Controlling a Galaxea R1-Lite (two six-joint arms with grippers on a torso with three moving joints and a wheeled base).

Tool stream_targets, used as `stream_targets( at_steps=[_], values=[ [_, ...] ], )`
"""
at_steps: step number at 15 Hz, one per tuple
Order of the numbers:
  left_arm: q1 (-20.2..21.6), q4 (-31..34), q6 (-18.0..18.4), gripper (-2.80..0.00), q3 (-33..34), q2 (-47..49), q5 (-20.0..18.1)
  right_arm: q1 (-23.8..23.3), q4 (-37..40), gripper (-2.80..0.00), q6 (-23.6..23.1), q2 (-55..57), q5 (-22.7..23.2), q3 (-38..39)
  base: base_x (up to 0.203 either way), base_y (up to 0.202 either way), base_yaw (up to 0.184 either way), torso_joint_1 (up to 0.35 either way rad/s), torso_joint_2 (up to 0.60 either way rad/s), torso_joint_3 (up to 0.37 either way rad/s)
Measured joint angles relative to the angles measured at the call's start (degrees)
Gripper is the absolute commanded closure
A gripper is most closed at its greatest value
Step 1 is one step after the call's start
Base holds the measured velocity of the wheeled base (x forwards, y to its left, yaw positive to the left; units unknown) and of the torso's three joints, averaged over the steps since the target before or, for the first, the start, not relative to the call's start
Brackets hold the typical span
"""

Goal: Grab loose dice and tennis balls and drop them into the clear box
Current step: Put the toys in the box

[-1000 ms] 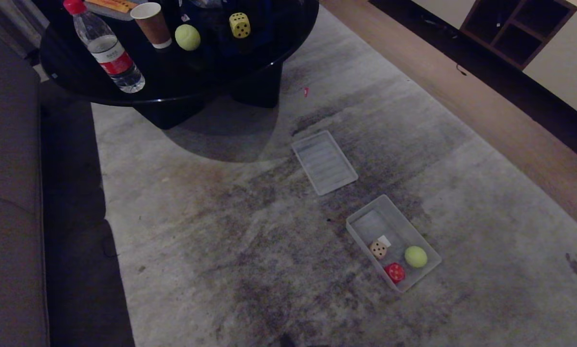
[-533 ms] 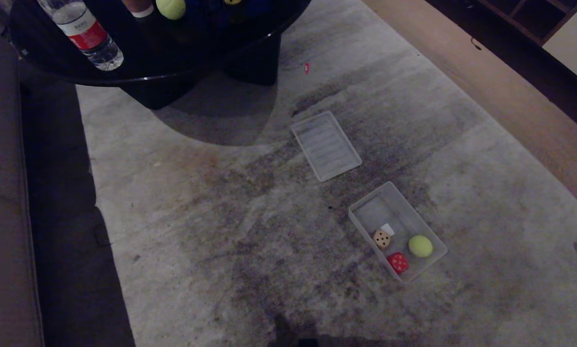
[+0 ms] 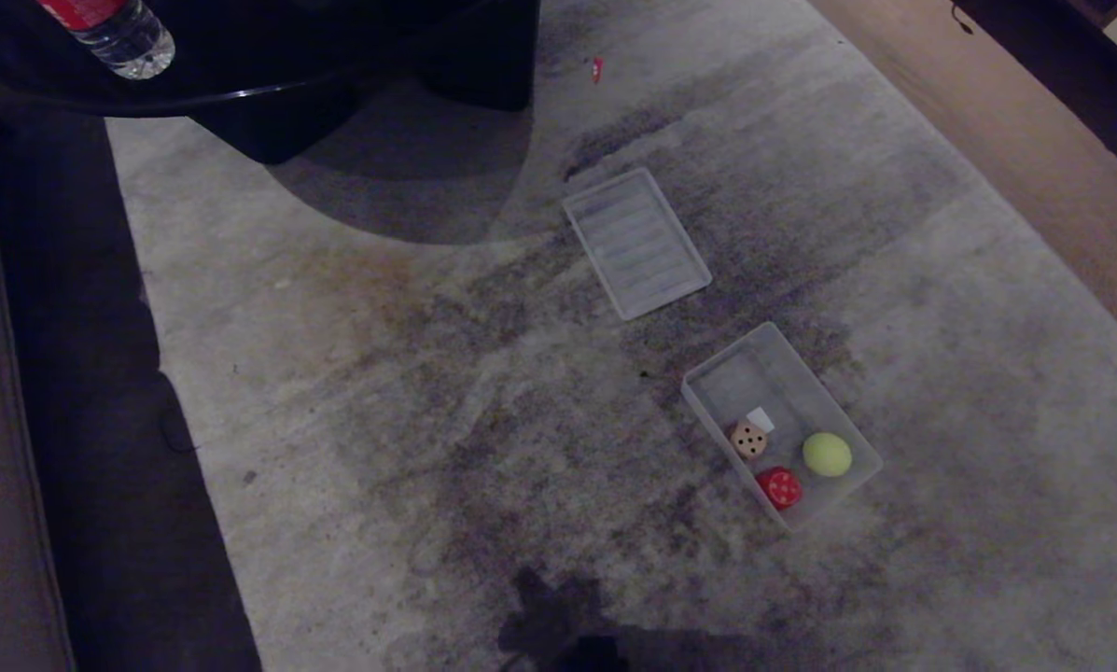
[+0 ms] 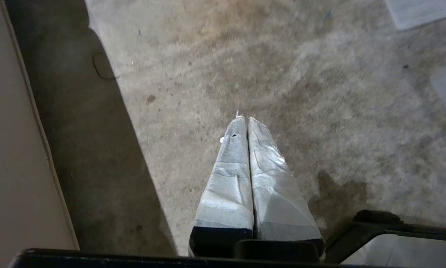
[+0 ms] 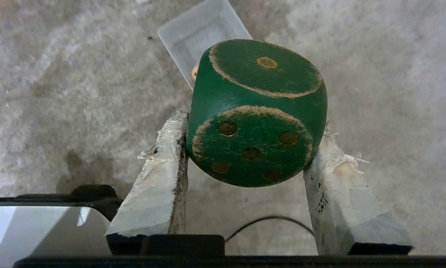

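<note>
A: Item, green die (image 5: 258, 111): location?
B: Pinched by right gripper (image 5: 245, 149) on 2 opposite flat faces, above carpet, short of clear box (image 5: 204, 33).
A: Handling?
B: Likely rigid, light, rounded corners slip. Left gripper (image 4: 245, 121) pressed together, empty.

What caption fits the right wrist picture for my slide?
Right end effector grips the dark green die above the carpet, clear box just beyond.

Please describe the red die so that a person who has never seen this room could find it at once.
On the grey carpet, find the clear box, below the flat ribbed lid in the head view. The red die lies in its near end, with a beige die and a tennis ball. It is the only red one.
</note>
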Motion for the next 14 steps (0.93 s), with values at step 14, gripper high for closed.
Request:
stream_targets(
  at_steps=[14],
  values=[
    [0.0,0.0,-0.04,0.0,0.0,0.0,-0.02,-0.06,0.0,0.0,0.0,0.02,0.0,0.0,0.0,0.0,0.0,0.003,0.0,-0.198]
  ],
)
